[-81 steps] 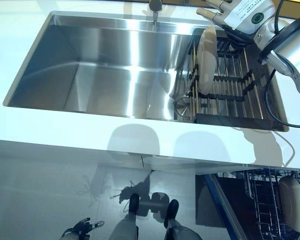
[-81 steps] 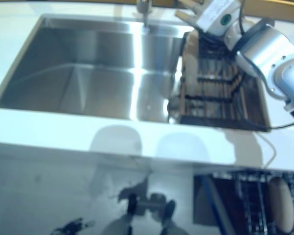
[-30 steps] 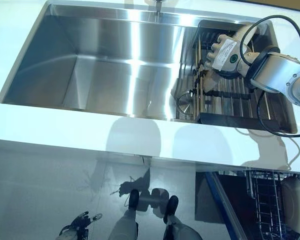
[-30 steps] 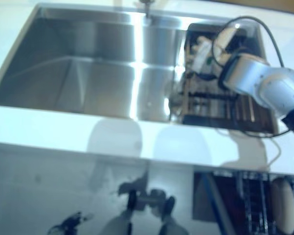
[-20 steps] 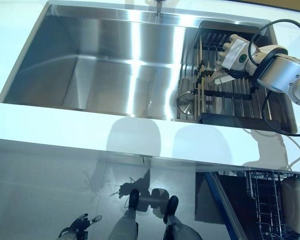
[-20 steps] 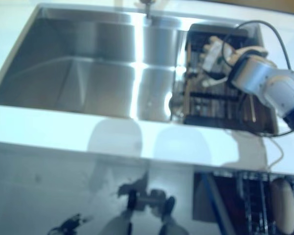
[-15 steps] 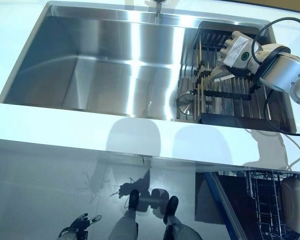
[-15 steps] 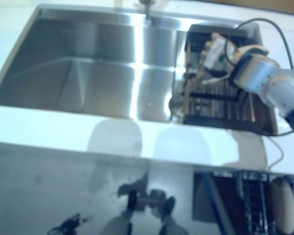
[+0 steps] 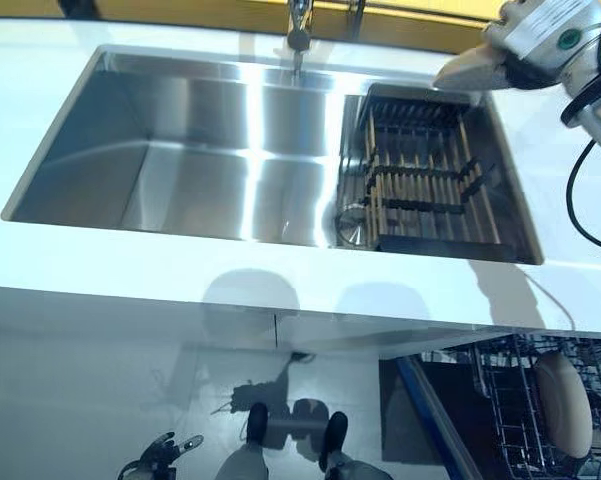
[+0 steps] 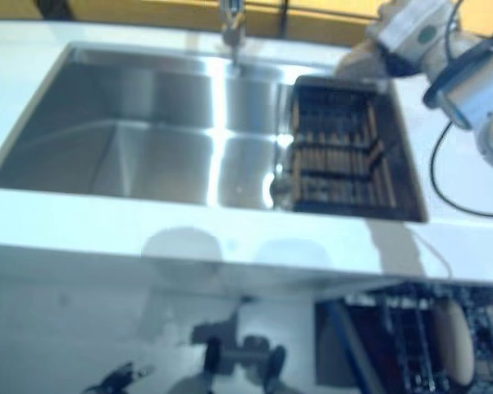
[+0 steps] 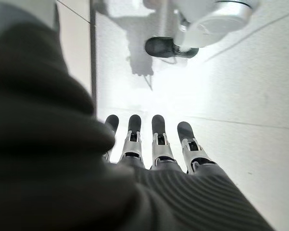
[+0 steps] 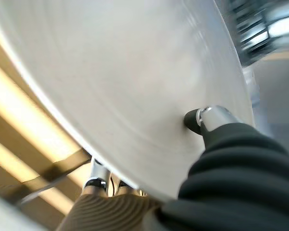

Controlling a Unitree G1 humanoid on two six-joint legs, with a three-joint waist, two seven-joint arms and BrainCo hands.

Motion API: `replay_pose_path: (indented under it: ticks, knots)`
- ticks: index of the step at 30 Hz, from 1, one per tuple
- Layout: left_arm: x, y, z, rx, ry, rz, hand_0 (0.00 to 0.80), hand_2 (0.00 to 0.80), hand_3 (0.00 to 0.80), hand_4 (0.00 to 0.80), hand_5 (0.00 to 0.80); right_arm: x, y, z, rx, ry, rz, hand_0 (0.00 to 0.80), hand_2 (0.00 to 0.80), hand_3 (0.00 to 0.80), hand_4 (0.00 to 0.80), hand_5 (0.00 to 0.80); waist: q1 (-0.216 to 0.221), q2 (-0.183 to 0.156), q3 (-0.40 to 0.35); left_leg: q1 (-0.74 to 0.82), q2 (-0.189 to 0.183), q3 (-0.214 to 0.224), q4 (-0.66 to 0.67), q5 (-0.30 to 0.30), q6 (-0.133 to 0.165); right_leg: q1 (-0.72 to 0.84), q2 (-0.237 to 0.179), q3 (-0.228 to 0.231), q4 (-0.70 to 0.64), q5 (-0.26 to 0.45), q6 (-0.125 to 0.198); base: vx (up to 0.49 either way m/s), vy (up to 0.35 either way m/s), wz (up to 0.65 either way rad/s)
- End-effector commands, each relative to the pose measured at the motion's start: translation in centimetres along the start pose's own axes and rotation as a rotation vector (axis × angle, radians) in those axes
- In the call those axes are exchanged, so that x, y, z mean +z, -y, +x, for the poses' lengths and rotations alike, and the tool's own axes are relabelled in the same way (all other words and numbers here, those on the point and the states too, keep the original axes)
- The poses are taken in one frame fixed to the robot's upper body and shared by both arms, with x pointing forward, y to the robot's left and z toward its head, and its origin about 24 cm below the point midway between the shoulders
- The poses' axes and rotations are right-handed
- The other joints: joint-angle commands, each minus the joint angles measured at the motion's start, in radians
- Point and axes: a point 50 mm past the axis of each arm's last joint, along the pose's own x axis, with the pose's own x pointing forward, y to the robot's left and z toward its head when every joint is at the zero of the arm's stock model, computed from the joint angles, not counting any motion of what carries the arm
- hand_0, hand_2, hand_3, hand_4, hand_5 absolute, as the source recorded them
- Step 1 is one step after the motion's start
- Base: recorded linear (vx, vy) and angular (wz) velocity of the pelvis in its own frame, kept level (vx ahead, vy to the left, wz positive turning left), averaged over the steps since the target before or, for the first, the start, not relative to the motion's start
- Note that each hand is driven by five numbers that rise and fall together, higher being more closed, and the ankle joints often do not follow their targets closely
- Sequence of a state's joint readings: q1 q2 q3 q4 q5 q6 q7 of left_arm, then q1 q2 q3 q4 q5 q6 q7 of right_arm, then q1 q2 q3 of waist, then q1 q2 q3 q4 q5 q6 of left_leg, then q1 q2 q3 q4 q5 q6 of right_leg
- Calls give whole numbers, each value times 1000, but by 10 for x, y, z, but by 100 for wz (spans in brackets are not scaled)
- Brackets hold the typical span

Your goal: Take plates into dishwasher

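Since a moment ago the right hand [image 9: 540, 25] has lifted out of the sink rack [image 9: 425, 175], which now stands bare, and rises above the far worktop [image 9: 560, 150] with a plate [image 12: 120, 82] pinched between thumb and fingers. To do this step well, I judge it should keep the plate edge-up, swing clear of the sink [image 9: 180, 160] rim, and lower into a free slot of the dishwasher rack [image 9: 510, 400] beside the plate [image 9: 562, 390] already there. Left hand [image 11: 154, 144] hangs low over the floor, fingers straight, holding nothing.
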State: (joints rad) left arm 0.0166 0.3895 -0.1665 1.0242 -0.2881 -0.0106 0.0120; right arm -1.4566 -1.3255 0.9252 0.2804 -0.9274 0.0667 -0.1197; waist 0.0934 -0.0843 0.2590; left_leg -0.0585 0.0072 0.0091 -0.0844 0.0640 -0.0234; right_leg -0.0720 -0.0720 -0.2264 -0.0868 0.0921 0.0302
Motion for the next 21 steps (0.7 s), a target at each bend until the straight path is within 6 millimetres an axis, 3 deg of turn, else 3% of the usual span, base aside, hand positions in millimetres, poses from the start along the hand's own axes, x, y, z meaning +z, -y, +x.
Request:
replay_pose_path:
  ticks: [1,5,13,21]
  knots:
    - [-34,-13,-9,49,-92,51,0,0,0,0,0,-59,26,-4,-98,-271,16,800,800,800,800,800,-11,-19,-112,45,-6,35,-3,-120,33,83,18,27,0,-105,73,29,6,-18]
    - [-44,-14,-11,43,-125,71,0,0,0,0,0,-80,19,-17,-61,-384,48,800,800,800,800,800,-26,-22,-151,81,-1,54,-3,-137,35,107,20,48,0,-110,76,58,-10,-18]
    - [-49,-29,-15,47,-143,120,0,0,0,0,0,-134,-30,-75,75,-727,261,800,800,800,800,800,-71,-10,-204,127,12,109,-3,-162,33,122,31,106,0,-116,80,15,-66,-26]
    - [-51,-21,-14,1,-150,164,0,0,0,0,0,-152,-67,-116,234,-832,337,800,800,800,800,800,-122,7,-222,172,27,168,-3,-177,29,140,40,147,0,-122,71,15,-28,-20]
